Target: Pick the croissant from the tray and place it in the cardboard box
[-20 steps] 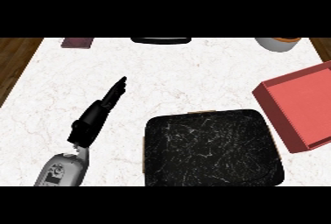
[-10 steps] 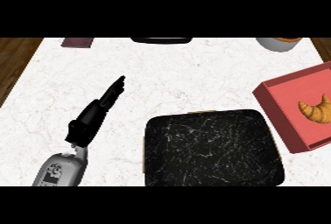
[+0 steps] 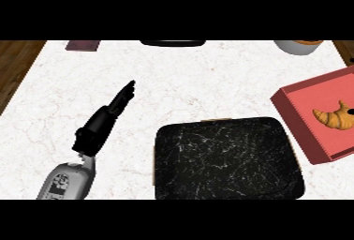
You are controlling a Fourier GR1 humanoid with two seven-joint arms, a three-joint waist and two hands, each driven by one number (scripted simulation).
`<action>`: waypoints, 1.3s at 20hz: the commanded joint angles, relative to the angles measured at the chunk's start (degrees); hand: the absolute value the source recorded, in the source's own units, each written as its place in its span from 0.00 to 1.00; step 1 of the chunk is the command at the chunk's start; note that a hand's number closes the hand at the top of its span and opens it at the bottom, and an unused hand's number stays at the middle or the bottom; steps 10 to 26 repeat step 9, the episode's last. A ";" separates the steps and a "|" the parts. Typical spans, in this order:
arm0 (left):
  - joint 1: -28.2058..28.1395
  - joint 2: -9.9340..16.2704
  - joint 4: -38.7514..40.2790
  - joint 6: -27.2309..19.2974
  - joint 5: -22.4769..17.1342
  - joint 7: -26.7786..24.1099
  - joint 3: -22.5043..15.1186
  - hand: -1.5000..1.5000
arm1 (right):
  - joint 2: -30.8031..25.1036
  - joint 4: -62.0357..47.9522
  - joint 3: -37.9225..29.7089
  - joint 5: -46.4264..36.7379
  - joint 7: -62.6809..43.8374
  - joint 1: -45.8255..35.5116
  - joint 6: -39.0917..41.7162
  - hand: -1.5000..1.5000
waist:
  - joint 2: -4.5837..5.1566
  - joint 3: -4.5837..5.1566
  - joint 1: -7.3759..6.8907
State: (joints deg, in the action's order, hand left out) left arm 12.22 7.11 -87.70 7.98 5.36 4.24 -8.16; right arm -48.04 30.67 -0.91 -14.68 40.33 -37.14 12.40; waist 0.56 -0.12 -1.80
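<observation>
Left hand (image 3: pixel 104 122) flat over counter (image 3: pixel 207 79), fingers straight, grasping nothing. Right hand barely in view at right edge. Croissant (image 3: pixel 333 117) inside cardboard box (image 3: pixel 304 126), right of black tray (image 3: pixel 224 159).

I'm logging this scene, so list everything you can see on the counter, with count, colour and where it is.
croissant: one, golden brown, inside the box
box: one, red-pink, right edge of the counter
tray: one, black marbled, front centre
counter: one, white marble
cup: one, grey, back right corner, partly cut off
dark object: one, black, back centre edge
small flat item: one, dark maroon, back left
left hand: one, black, fingers straight, over the counter at left
right hand: one, black, only fingertips showing, at the right edge by the croissant
</observation>
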 commanded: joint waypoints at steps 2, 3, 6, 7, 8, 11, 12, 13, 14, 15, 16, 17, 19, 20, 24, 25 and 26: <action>0.44 0.80 -1.55 0.88 -1.06 0.77 1.13 0.50 | 0.66 -6.84 -8.50 8.77 3.81 -2.71 6.09 0.00 | -0.07 -0.08 0.13; 2.20 -0.12 2.29 0.43 -0.76 -0.17 1.40 0.50 | 0.40 -8.52 -9.42 9.44 4.58 -3.60 7.21 0.00 | 0.27 -0.07 0.46; 0.73 -1.15 0.11 -0.86 0.68 0.81 -0.29 0.50 | -0.60 -12.48 -14.27 14.99 4.88 -3.15 14.07 0.00 | 0.06 -0.12 0.59; -0.58 -0.13 1.04 -0.09 0.93 -1.73 -0.08 0.50 | -1.56 -13.93 -15.26 16.09 2.15 -5.73 16.63 0.00 | 0.21 -0.08 -0.02; 0.02 -0.43 -1.58 -0.15 0.44 0.42 -0.26 0.50 | -4.43 -15.55 -16.70 17.13 0.88 -6.88 18.40 0.00 | 0.23 -0.15 -0.57; 0.99 -0.37 -1.10 -0.03 0.37 2.44 -0.02 0.50 | -4.22 -16.53 -17.14 17.34 -0.43 -8.20 17.73 0.00 | 0.27 -0.13 -0.55; 0.99 -0.37 -1.10 -0.03 0.37 2.44 -0.02 0.50 | -4.22 -16.53 -17.14 17.34 -0.43 -8.20 17.73 0.00 | 0.27 -0.13 -0.55; 0.99 -0.37 -1.10 -0.03 0.37 2.44 -0.02 0.50 | -4.22 -16.53 -17.14 17.34 -0.43 -8.20 17.73 0.00 | 0.27 -0.13 -0.55; 0.99 -0.37 -1.10 -0.03 0.37 2.44 -0.02 0.50 | -4.22 -16.53 -17.14 17.34 -0.43 -8.20 17.73 0.00 | 0.27 -0.13 -0.55; 0.99 -0.37 -1.10 -0.03 0.37 2.44 -0.02 0.50 | -4.22 -16.53 -17.14 17.34 -0.43 -8.20 17.73 0.00 | 0.27 -0.13 -0.55; 0.99 -0.37 -1.10 -0.03 0.37 2.44 -0.02 0.50 | -4.22 -16.53 -17.14 17.34 -0.43 -8.20 17.73 0.00 | 0.27 -0.13 -0.55; 0.99 -0.37 -1.10 -0.03 0.37 2.44 -0.02 0.50 | -4.22 -16.53 -17.14 17.34 -0.43 -8.20 17.73 0.00 | 0.27 -0.13 -0.55; 0.99 -0.37 -1.10 -0.03 0.37 2.44 -0.02 0.50 | -4.22 -16.53 -17.14 17.34 -0.43 -8.20 17.73 0.00 | 0.27 -0.13 -0.55; 0.99 -0.37 -1.10 -0.03 0.37 2.44 -0.02 0.50 | -4.22 -16.53 -17.14 17.34 -0.43 -8.20 17.73 0.00 | 0.27 -0.13 -0.55; 0.99 -0.37 -1.10 -0.03 0.37 2.44 -0.02 0.50 | -4.22 -16.53 -17.14 17.34 -0.43 -8.20 17.73 0.00 | 0.27 -0.13 -0.55; 0.99 -0.37 -1.10 -0.03 0.37 2.44 -0.02 0.50 | -4.22 -16.53 -17.14 17.34 -0.43 -8.20 17.73 0.00 | 0.27 -0.13 -0.55; 0.99 -0.37 -1.10 -0.03 0.37 2.44 -0.02 0.50 | -4.22 -16.53 -17.14 17.34 -0.43 -8.20 17.73 0.00 | 0.27 -0.13 -0.55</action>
